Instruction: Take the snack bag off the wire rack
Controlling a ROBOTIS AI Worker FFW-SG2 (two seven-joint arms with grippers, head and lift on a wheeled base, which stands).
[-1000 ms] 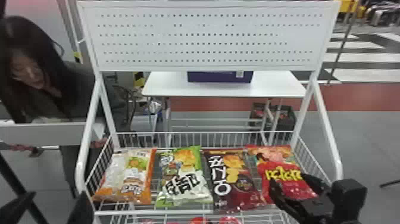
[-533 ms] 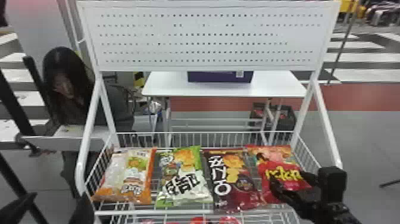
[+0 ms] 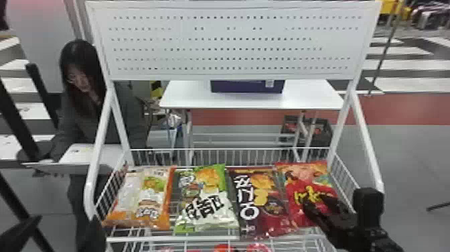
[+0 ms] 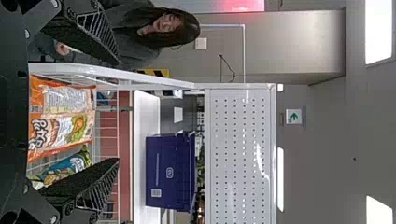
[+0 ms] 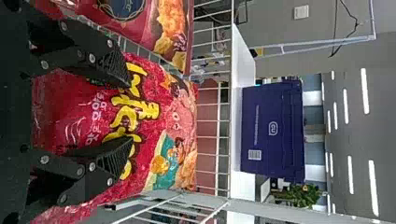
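Note:
Over the lower part of the red snack bag, at the right end of the wire rack, is my right gripper. In the right wrist view its fingers stand apart, the gripper open across the yellow lettering of the red bag; whether they touch it, I cannot tell. At the head view's lower left corner, outside the rack, waits my left gripper. The left wrist view has this gripper open and holding nothing, near the orange-edged bag.
Left of the red bag lie a dark red bag, a green and white bag and an orange-edged bag. White posts carry a perforated panel above. Behind stands a white table with a purple box.
My right gripper has shifted left and farther back over the red bag. The left gripper and the bags show no clear movement.

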